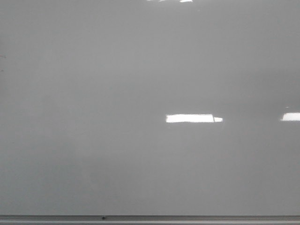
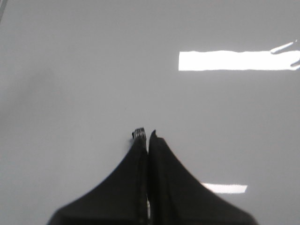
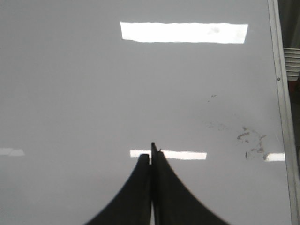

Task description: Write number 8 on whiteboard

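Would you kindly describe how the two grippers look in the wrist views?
Both are matte black. The left gripper has two fingers that flare wide at the base and taper to narrow tips, with the dark end of a marker showing at the tips. The right gripper has the same curved, tapering shape. No cables, markings or arm links show.

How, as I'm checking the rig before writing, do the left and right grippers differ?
The left gripper has a marker, its dark end showing at the fingertips; the right gripper shows none. The right hangs near smudges on the whiteboard; none show by the left. Both are black, jaws closed.
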`<state>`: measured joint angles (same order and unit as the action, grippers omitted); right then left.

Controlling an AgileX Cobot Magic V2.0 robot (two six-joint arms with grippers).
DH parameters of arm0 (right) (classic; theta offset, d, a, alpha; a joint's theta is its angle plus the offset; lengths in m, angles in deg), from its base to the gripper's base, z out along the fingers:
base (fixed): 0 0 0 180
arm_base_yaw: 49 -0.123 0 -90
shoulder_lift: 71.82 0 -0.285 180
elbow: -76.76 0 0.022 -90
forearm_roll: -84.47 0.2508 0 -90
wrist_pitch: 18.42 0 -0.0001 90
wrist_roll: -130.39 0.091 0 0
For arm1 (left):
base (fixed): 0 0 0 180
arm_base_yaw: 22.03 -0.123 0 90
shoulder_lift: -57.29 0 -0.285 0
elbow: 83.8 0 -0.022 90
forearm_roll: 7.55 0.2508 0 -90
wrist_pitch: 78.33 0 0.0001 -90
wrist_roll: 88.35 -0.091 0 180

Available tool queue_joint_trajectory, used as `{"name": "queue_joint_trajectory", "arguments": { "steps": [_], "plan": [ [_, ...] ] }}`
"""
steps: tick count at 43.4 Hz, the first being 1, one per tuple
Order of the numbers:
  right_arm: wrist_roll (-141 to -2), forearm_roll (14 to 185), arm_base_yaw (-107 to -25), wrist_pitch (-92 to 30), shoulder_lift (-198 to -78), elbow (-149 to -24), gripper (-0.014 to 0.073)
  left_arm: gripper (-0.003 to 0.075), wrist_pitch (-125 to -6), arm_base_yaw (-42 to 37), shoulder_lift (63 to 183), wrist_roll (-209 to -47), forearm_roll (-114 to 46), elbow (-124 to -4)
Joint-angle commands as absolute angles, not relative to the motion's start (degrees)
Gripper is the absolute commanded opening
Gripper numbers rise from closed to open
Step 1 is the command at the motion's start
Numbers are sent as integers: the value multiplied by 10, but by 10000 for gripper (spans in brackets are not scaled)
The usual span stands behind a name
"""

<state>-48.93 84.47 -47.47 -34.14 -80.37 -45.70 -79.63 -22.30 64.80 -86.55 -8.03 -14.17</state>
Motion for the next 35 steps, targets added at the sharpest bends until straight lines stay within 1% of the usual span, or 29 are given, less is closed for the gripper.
{"name": "queue_joint_trajectory", "arguments": {
  "steps": [1, 7, 13, 20, 26, 31, 35],
  "plan": [
    [-489, 845, -472, -346, -846, -524, -108, -21, -788, -222, 674, -860, -80, -217],
    [-489, 845, -472, -380, -907, -589, -108, -21, -746, -222, 716, -860, -75, -293],
    [-489, 845, -472, -436, -971, -663, -108, -21, -665, -222, 771, -860, -75, -378],
    [-489, 845, -472, -491, -1046, -716, -108, -21, -568, -222, 836, -860, -75, -447],
    [-489, 845, -472, -500, -1097, -720, -108, -21, -537, -222, 879, -860, -75, -457],
    [-489, 845, -472, -521, -1132, -720, -108, -21, -533, -222, 909, -860, -75, -449],
    [-489, 845, -472, -514, -1160, -715, -108, -21, -535, -222, 929, -860, -75, -441]
  ]
}}
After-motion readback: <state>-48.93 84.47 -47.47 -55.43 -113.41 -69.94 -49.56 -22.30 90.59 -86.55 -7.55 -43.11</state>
